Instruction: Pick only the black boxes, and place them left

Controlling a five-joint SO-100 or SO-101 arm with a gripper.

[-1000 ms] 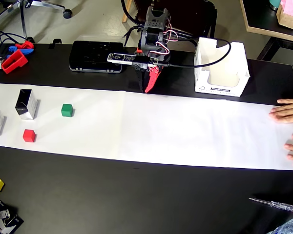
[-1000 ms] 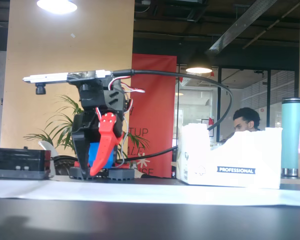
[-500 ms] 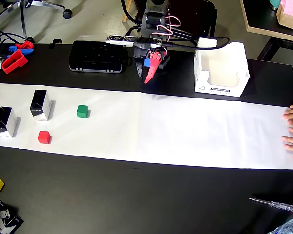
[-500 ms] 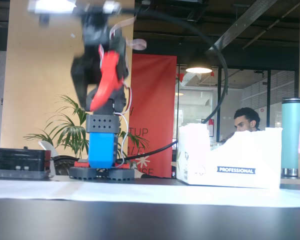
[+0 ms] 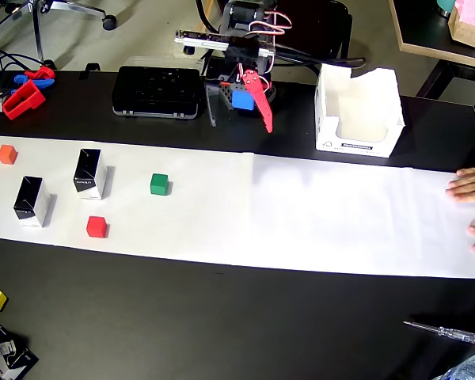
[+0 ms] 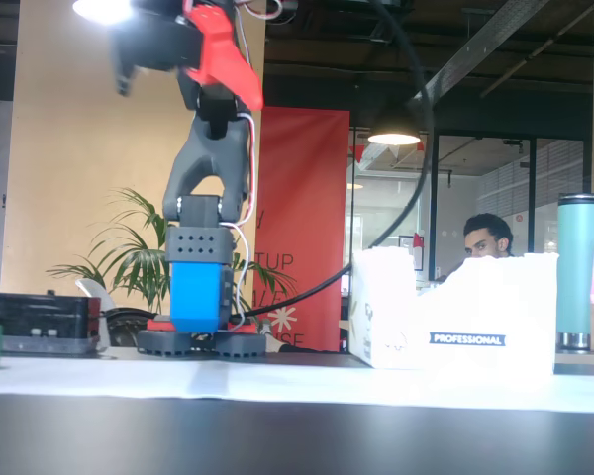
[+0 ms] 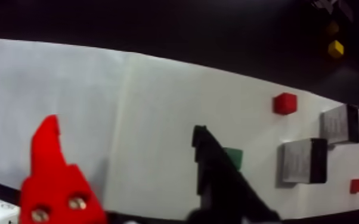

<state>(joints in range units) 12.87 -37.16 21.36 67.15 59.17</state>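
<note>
Well, the white paper strip point(image 5: 317, 214) runs below my raised gripper point(image 7: 122, 143), whose fingers stand apart and empty. Two black boxes point(image 5: 89, 173) point(image 5: 32, 201) stand upright far off to its side in the overhead view, among small cubes. They look light, stiff, glossy cartons, probably slippery; I'd pinch the flat side faces low down.
</note>
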